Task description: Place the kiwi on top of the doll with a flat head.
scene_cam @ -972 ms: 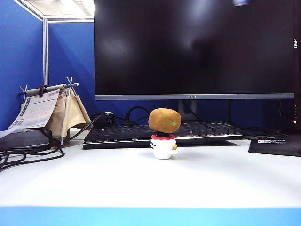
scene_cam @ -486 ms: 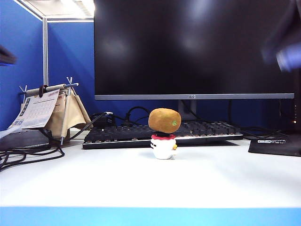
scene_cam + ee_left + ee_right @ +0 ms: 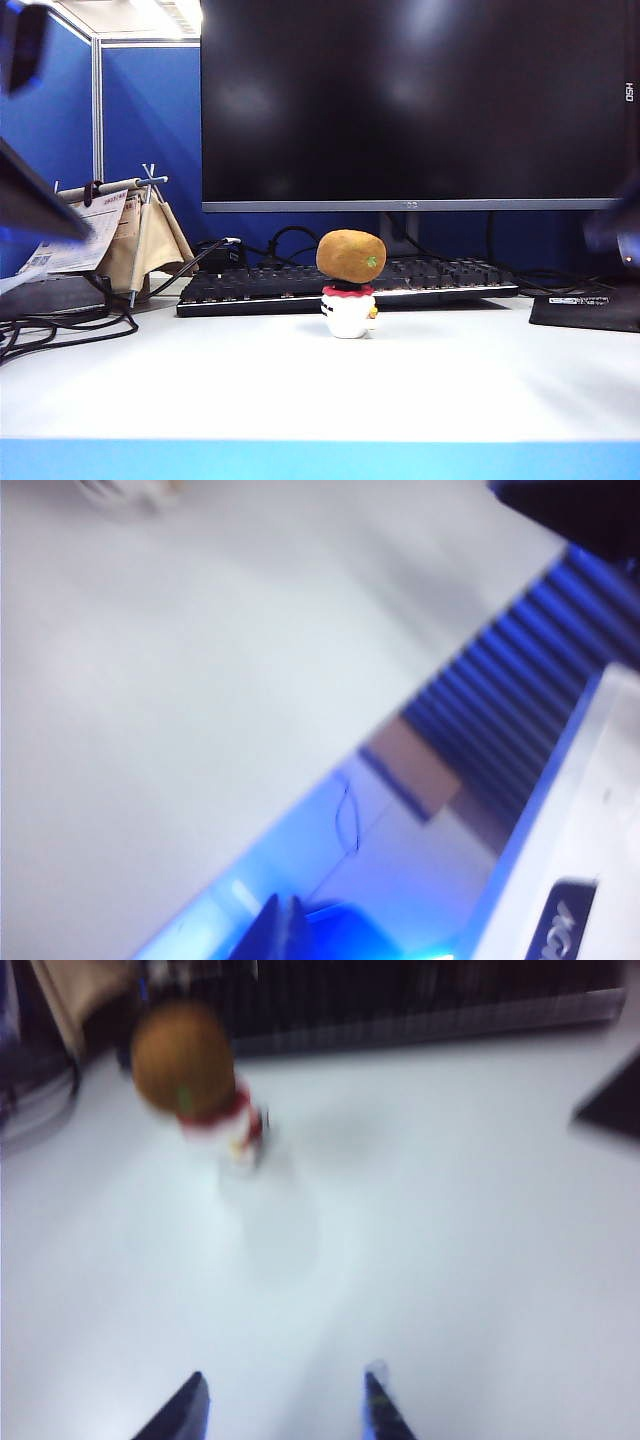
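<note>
Kiwi point(image 3: 351, 256) sits atop doll point(image 3: 348, 312); left gripper point(image 3: 283, 932) closed empty, right gripper point(image 3: 285, 1408) parted, empty.

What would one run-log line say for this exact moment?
kiwi: resting on doll | left hand: shut, empty, off at table's left | right hand: open, empty, away from doll

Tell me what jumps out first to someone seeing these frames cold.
The kiwi balanced on the doll with a flat head, mid-table in front of the keyboard and the big dark monitor. Neither gripper touches it: the right gripper hangs open and empty over bare table on the near side of the doll, and the left gripper, shut, is off at the table's left edge.
</note>
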{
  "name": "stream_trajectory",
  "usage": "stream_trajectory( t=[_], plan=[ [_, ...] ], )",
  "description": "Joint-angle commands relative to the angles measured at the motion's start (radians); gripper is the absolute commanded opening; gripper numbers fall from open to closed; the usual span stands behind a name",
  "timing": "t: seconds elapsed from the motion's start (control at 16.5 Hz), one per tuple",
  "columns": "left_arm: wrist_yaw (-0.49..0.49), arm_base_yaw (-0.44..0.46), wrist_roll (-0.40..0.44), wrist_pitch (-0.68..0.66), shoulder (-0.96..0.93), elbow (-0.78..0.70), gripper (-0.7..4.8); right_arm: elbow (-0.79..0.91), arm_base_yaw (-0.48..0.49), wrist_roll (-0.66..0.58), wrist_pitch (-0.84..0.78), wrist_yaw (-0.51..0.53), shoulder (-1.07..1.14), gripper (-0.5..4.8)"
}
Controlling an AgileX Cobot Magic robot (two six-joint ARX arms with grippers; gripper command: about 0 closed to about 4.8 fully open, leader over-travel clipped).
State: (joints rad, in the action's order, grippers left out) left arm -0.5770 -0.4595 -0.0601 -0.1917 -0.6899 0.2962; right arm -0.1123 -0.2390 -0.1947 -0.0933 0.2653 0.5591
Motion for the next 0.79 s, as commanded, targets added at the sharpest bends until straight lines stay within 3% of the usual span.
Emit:
stream_trajectory(
  t=[0.06,0.24,0.49,0.61,0.67,0.73,0.79],
  plan=[
    [0.151,-0.084,0.003,0.053,-0.027,0.002,-0.06,0.057,-0.001,-0.004,-0.019,0.006,-0.002,1.98],
    [0.378,-0.19,-0.001,0.179,-0.032,-0.029,-0.06,0.107,-0.001,0.011,-0.013,-0.01,-0.002,1.98],
    [0.412,-0.206,-0.004,0.295,-0.032,-0.136,-0.06,0.107,-0.001,0.034,-0.007,-0.137,-0.002,1.98],
    [0.465,-0.206,-0.053,0.299,-0.031,-0.184,-0.06,0.107,-0.001,0.034,-0.003,-0.127,-0.002,1.93],
    [0.485,-0.206,-0.071,0.301,-0.031,-0.195,-0.06,0.107,-0.001,0.034,0.005,-0.105,-0.002,1.36],
    [0.495,-0.206,-0.074,0.312,-0.031,-0.21,-0.06,0.107,-0.001,0.034,0.021,-0.074,-0.002,0.11],
    [0.495,-0.206,-0.071,0.314,-0.031,-0.217,-0.06,0.107,-0.001,0.033,0.031,-0.057,-0.002,-0.05]
  ],
)
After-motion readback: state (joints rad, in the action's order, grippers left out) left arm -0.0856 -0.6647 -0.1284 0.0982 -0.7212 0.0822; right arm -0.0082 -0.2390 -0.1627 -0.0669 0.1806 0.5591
